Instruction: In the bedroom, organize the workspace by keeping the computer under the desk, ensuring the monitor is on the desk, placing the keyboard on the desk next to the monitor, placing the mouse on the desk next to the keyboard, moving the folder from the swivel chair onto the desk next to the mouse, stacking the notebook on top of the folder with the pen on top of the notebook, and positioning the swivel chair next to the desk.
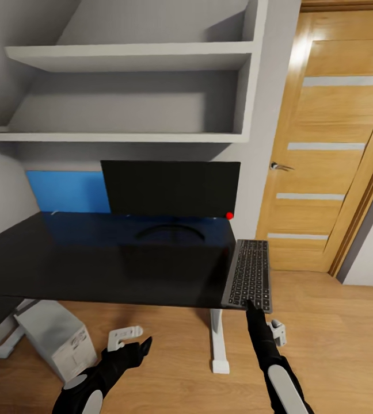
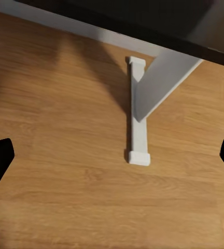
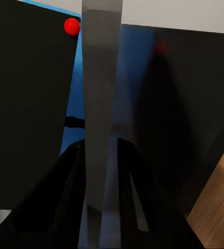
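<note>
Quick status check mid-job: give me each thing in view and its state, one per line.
Keyboard: gripped at its near end, overhanging the desk's right edge.
Monitor: upright on the desk, screen dark.
Desk: standing.
Computer: on the floor at the desk's left end, partly under it.
Door: closed.
Right gripper: shut on the keyboard.
Left gripper: open, holding nothing, over the floor.

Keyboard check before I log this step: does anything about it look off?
Yes. The keyboard hangs over the desk's right edge, lengthwise rather than facing the monitor, pinched by the right end effector.
</note>
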### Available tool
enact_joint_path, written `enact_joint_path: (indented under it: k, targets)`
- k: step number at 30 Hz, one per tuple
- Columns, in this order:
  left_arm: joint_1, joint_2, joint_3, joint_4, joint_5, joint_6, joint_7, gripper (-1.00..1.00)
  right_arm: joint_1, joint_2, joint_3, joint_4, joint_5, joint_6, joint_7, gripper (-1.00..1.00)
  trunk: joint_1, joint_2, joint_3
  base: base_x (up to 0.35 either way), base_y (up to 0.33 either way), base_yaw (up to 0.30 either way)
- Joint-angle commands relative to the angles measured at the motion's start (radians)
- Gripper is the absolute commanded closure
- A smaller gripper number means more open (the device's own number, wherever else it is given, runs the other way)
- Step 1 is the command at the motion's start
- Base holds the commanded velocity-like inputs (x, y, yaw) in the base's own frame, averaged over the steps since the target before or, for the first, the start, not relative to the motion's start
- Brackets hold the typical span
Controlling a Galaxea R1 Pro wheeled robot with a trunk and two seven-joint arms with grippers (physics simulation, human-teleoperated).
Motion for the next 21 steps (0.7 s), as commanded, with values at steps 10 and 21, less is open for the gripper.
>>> enact_joint_path:
  k: [10,21]
  targets:
    - [-0.001,0.0,-0.001,-0.001,0.011,0.004,0.009,-1.0,-0.001,-0.001,0.011,0.002,-0.011,-0.006,0.006,1.0,0.038,-0.071,-0.032,0.0,0.0,0.012]
    - [-0.001,0.0,-0.001,-0.001,0.011,0.004,0.009,-1.0,0.0,0.043,0.026,0.018,-0.006,-0.153,0.018,1.0,0.069,-0.127,-0.057,0.0,0.0,0.0]
